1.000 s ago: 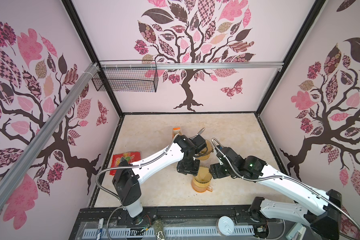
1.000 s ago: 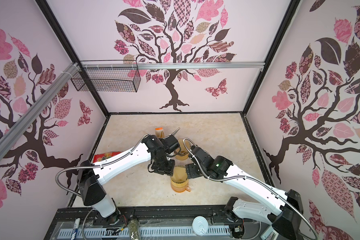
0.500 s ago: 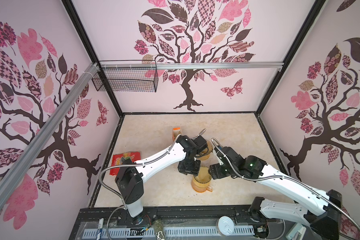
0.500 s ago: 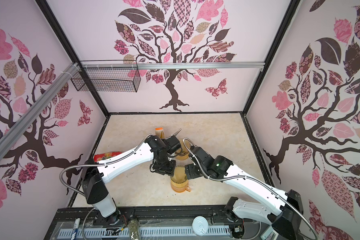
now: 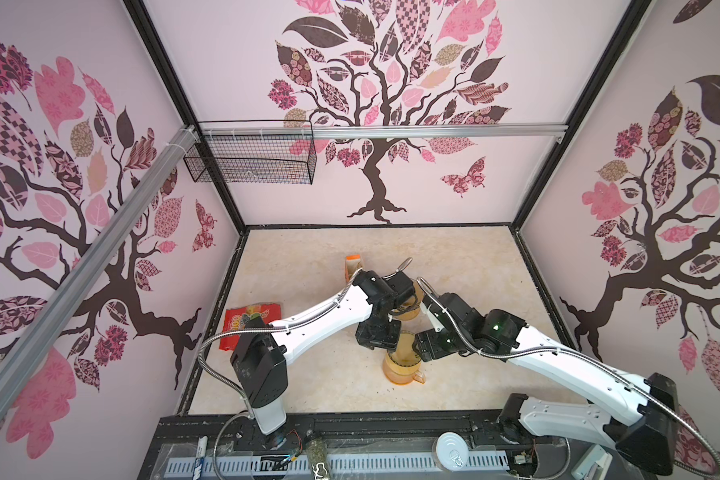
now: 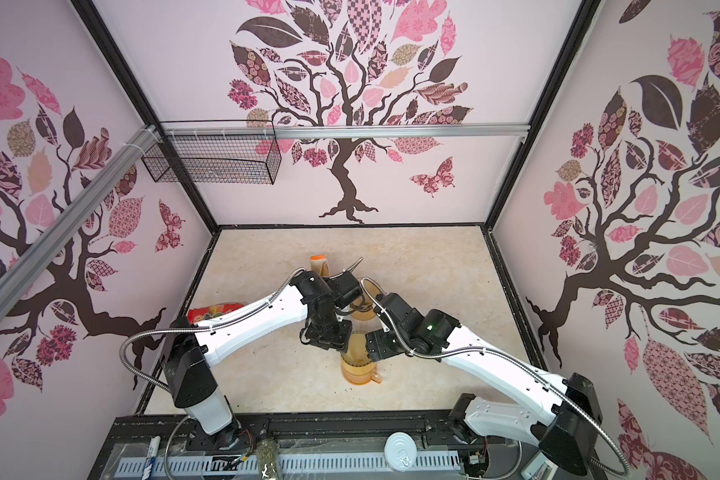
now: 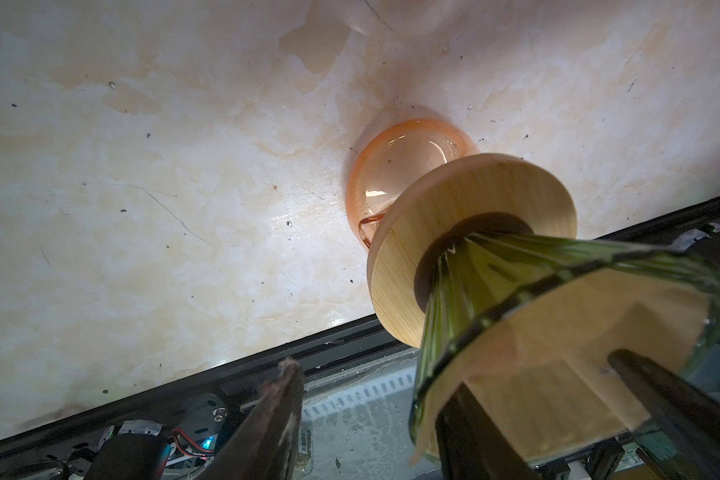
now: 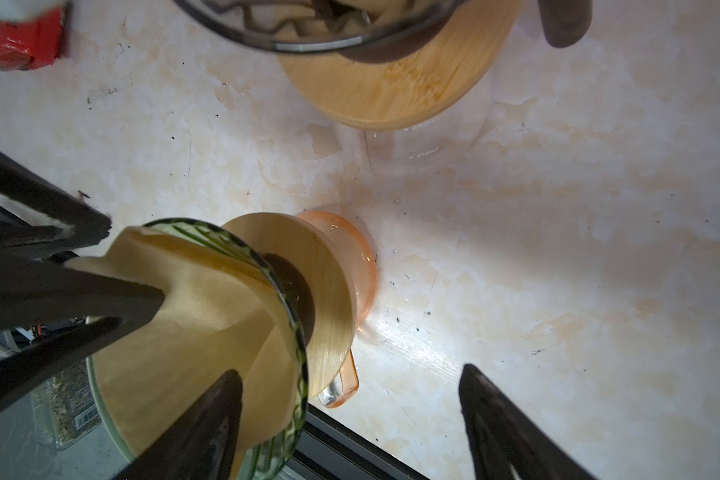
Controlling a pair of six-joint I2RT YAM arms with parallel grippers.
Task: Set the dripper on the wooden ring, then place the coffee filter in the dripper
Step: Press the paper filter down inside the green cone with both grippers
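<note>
Right fingers [image 8: 499, 428] wider; coffee filter [image 8: 184, 345] clearest wrist-side

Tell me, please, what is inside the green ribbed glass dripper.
A tan paper coffee filter lines the dripper, and black gripper fingers reach in; the filter covers the dripper's bottom.

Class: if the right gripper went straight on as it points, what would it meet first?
The right gripper is open; likely the dripper, its wooden collar between the fingers, before the table. Depth unclear.
</note>
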